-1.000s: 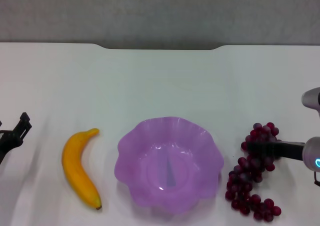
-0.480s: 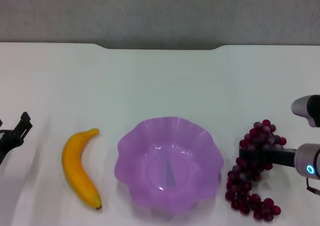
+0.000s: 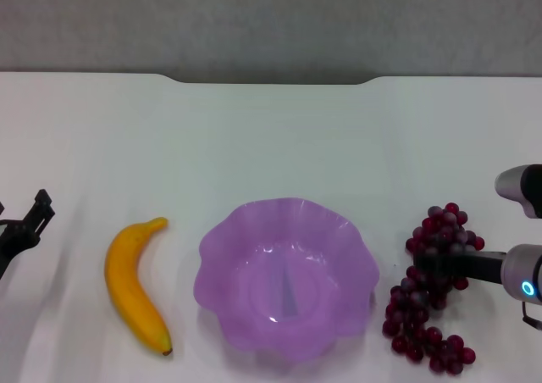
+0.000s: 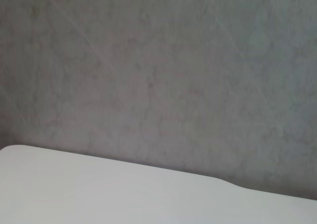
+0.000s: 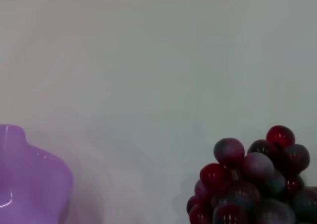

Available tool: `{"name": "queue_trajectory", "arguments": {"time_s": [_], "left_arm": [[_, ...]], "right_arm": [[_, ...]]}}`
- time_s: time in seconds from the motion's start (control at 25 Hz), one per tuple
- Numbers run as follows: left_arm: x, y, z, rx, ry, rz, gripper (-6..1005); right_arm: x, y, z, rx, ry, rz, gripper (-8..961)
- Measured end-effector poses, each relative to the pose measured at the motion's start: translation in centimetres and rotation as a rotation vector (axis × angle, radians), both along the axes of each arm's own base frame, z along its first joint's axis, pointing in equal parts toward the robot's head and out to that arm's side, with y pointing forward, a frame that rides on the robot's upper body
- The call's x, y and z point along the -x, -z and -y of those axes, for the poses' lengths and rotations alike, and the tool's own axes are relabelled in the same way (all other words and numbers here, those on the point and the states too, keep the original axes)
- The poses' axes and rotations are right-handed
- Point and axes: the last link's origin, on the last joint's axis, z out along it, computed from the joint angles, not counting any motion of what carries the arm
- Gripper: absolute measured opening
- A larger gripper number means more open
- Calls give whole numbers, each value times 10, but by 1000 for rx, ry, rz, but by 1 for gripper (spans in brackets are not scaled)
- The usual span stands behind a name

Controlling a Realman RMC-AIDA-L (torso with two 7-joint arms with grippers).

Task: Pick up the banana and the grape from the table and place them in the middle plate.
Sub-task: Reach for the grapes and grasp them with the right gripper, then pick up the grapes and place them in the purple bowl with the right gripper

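The grape [image 3: 428, 315], a long dark red-purple bunch, lies on the white table [image 3: 271, 137] right of the middle plate [image 3: 222, 256], a translucent purple bowl with a scalloped rim. My right gripper [image 3: 440, 266] reaches in from the right, a dark finger lying across the bunch's upper part, only starting to close. The right wrist view shows the bunch's top [image 5: 252, 184] close up and the plate's rim [image 5: 29, 179]. The yellow-orange banana [image 3: 134, 285] lies left of the plate, dark tip toward me. My left gripper [image 3: 21, 226] is parked at the far left edge.
The table's far edge has a shallow notch [image 3: 271, 80] before a grey wall. The left wrist view shows only that wall and the table edge [image 4: 124, 184]. Bare table lies beyond the plate.
My right gripper pushed into the grape bunch, then drew back slightly right. The bunch's upper grapes shifted and bunched around the finger. The left arm, banana and plate have not moved.
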Motion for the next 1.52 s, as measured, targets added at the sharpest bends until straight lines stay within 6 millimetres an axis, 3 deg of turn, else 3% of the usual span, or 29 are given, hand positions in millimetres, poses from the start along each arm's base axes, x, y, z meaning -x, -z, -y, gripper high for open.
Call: {"name": "queue_trajectory", "arguments": {"time_s": [0.6, 1.04, 1.52], "left_arm": [[0, 0, 0, 0, 0, 0, 793], [-1, 0, -2, 4, 5, -3, 792], [0, 0, 0, 1, -1, -3, 792]], "right_arm": [[-4, 0, -3, -30, -35, 29, 624], [-6, 10, 0, -87, -136, 85, 573], [7, 19, 8, -170, -319, 131, 458]]}}
